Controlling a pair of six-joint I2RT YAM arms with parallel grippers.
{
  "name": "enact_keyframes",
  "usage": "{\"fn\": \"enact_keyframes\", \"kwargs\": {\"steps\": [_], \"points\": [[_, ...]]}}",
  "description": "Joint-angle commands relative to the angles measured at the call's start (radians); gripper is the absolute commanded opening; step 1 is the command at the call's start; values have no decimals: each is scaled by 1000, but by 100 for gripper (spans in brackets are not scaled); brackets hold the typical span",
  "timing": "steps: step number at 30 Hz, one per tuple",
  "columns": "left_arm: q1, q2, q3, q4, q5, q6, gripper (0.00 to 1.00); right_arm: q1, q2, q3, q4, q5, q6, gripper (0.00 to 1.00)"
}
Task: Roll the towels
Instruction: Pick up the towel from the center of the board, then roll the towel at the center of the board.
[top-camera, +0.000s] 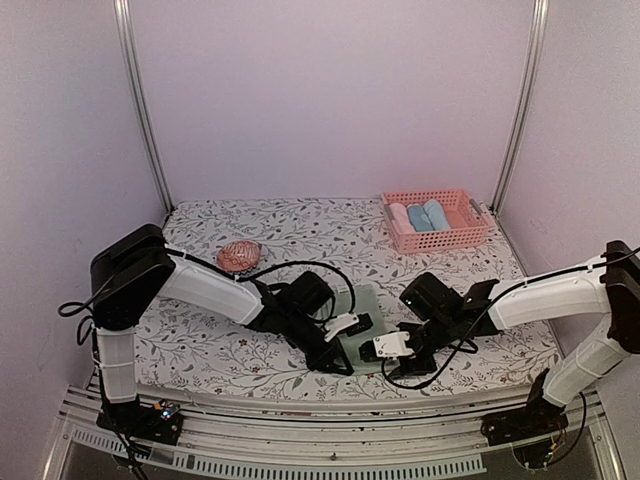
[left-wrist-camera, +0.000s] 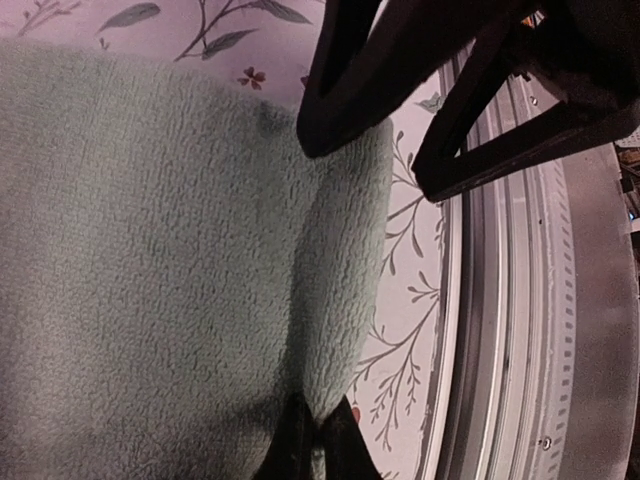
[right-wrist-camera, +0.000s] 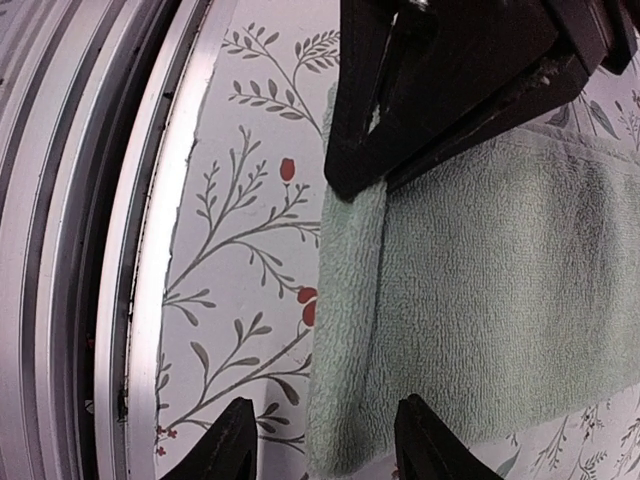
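The pale green towel (top-camera: 366, 305) lies flat near the table's front edge, its near edge turned over into a narrow roll (right-wrist-camera: 345, 320). My left gripper (left-wrist-camera: 320, 440) is shut, pinching that rolled edge (left-wrist-camera: 340, 290) at one end. Its dark fingers (right-wrist-camera: 430, 90) show at the top of the right wrist view. My right gripper (right-wrist-camera: 330, 445) is open, its jaws standing either side of the roll's other end without gripping it. In the top view, left gripper (top-camera: 338, 358) and right gripper (top-camera: 372, 352) meet over the towel's near edge. A light blue towel (top-camera: 421, 217) lies rolled in the basket.
The pink basket (top-camera: 470, 236) at the back right holds three rolled cloths. A round pinkish patterned object (top-camera: 238, 256) sits at the left of the floral tablecloth. The metal rail of the table's front edge (right-wrist-camera: 120, 250) runs just beside the towel.
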Motion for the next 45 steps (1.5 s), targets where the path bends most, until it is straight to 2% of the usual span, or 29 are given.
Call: {"fn": "enact_keyframes", "kwargs": {"steps": [1,9,15,18,23,26,36,45], "points": [[16,24,-18,-8,27,-13,0,28,49,49,37,16,31,47],[20,16,-34,19,20,-17,0,28,99,69,29,9,61,31],[28,-14,-78,76,22,-27,1,29,129,91,-12,-23,71,10],[29,-40,-132,141,3,-33,11,20,133,108,-44,-70,80,6],[25,-176,-275,320,-25,-32,29,-29,175,157,-112,-185,98,4],[18,-197,-317,372,-65,-28,35,-67,219,195,-158,-253,104,4],[-33,-199,-350,445,-167,-29,40,-161,375,300,-303,-436,111,4],[-81,-275,-364,421,-367,-3,41,-219,497,379,-415,-541,96,4]]}}
